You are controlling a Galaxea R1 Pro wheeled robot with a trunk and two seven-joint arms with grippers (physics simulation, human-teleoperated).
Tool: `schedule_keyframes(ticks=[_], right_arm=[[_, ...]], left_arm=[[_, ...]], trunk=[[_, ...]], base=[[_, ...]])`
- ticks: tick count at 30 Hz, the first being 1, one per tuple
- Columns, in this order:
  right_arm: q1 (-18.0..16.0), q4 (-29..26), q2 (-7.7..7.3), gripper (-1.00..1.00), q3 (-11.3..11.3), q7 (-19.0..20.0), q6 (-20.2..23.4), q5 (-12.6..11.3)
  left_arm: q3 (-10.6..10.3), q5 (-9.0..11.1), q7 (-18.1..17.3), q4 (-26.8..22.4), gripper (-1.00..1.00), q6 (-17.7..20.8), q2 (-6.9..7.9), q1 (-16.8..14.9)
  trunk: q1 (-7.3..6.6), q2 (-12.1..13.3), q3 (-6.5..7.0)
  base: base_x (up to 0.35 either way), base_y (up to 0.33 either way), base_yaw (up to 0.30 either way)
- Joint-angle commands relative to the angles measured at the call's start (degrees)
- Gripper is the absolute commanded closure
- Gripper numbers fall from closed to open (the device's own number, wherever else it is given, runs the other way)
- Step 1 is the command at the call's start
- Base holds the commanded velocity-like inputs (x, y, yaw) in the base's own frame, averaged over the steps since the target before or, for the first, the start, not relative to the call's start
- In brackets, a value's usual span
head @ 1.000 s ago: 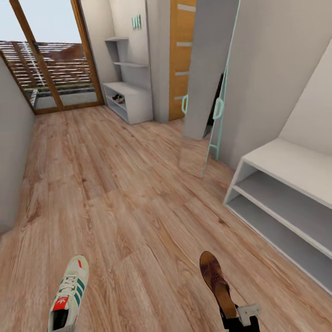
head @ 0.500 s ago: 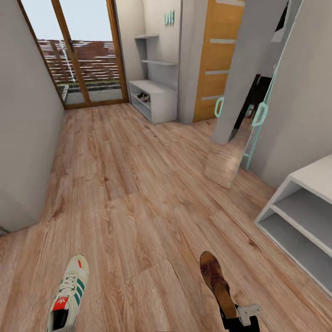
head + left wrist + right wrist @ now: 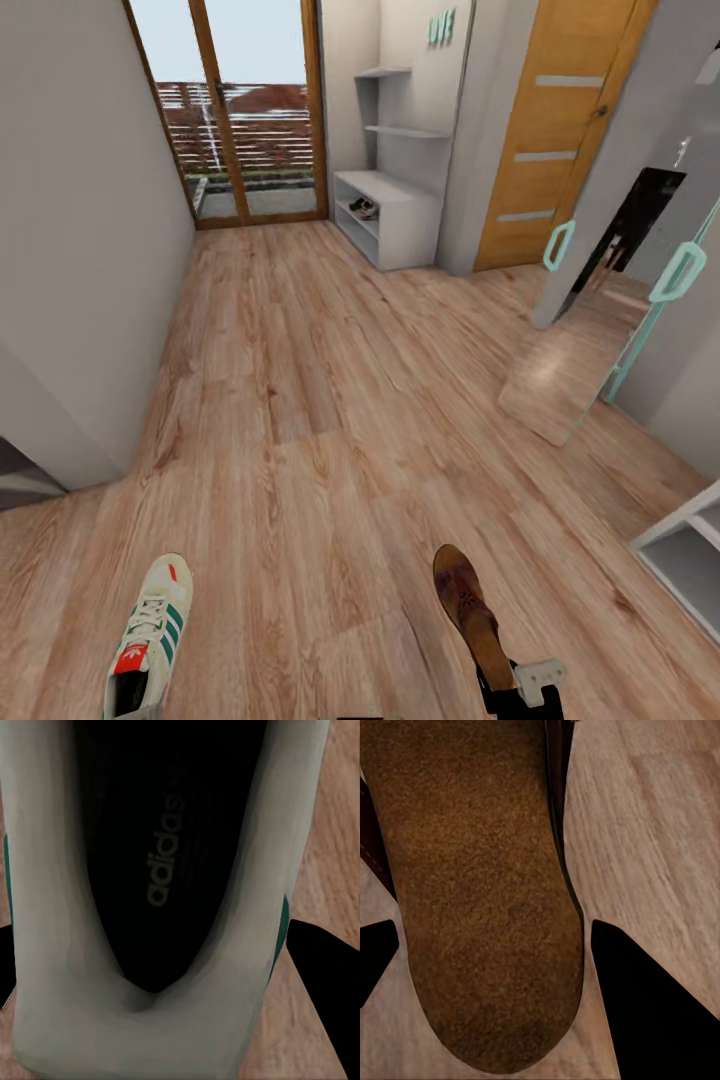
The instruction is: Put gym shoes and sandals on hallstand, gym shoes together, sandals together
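A gym shoe [image 3: 148, 640] is gripped by the left hand [image 3: 180, 1020] and a sandal [image 3: 470, 612] by the right hand [image 3: 520, 690], both toes at 12 o'clock. The shoe rack [image 3: 685, 555] is seen at 3 o'clock, nearer the right hand.

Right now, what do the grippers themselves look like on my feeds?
The right gripper is black with a small pale-grey bracket beside it in the head view. In the wrist views, the fingers of both grippers appear as flat, matte black wedges, with no cables or markings visible.
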Motion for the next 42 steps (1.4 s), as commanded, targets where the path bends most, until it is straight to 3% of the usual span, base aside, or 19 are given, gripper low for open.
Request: schedule_keyframes(ticks=[1,12,23,42], right_arm=[[0.0,0.0,0.05,1.00,-0.5,0.6,-0.2,0.2],[0.0,0.0,0.05,1.00,-0.5,0.6,-0.2,0.2],[0.0,0.0,-0.54,1.00,-0.5,0.8,-0.4,0.4],[0.0,-0.1,-0.18,1.00,-0.5,0.7,-0.3,0.3]], left_arm=[[0.1,0.3,-0.2,0.1,1.00,-0.2,0.00,-0.1],[0.1,0.3,-0.2,0.1,1.00,-0.2,0.00,-0.1],[0.1,0.3,-0.2,0.2,1.00,-0.2,0.00,-0.1],[0.1,0.3,-0.2,0.2,1.00,-0.2,0.00,-0.1]], trunk=[[0.02,0.0,-0.08],[0.02,0.0,-0.46],[0.02,0.0,-0.49],[0.02,0.0,-0.49]], base=[[0.336,0.005,0.277],[0.337,0.001,0.244],[0.338,0.000,0.018],[0.338,0.000,0.010]])
